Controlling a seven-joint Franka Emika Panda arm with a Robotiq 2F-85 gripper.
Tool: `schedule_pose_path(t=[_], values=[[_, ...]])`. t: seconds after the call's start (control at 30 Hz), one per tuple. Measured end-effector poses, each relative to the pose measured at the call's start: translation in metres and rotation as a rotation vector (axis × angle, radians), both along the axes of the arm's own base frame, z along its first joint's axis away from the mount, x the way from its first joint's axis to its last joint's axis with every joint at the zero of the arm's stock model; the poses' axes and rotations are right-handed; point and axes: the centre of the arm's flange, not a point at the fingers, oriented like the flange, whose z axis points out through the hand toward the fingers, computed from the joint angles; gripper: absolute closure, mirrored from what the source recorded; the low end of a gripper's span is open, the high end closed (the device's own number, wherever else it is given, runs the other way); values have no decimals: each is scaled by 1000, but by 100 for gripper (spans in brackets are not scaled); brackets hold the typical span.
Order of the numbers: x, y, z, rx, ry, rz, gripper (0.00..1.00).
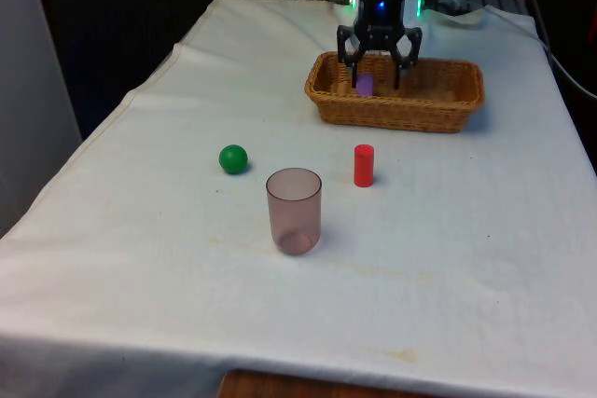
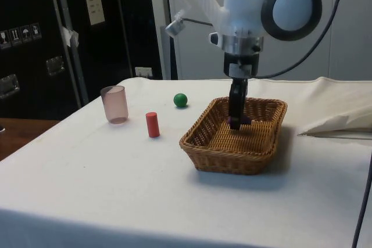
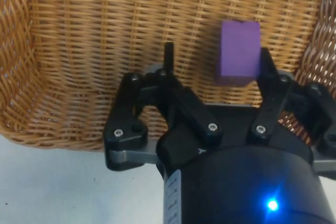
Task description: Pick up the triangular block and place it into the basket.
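Wrist view shows my gripper [image 3: 215,69] spread wide over the basket [image 3: 79,51], purple block [image 3: 239,52] touching one finger; next I lift straight out

Even, soft overhead light — the white surface [image 1: 448,258] reads bright, backgrounds dark; the basket [image 2: 232,158] casts a faint shadow beside it.

Lab, cloth-covered table [image 1: 187,305]; dark cabinets [image 2: 35,39]
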Motion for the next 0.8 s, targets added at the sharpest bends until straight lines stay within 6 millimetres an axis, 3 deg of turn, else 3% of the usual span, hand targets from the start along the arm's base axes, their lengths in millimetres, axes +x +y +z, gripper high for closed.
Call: schedule_pose_path(t=[0.17, 0.8], values=[[0, 0, 0, 0, -2, 0, 0], [2, 7, 3, 7, -10, -18, 0]])
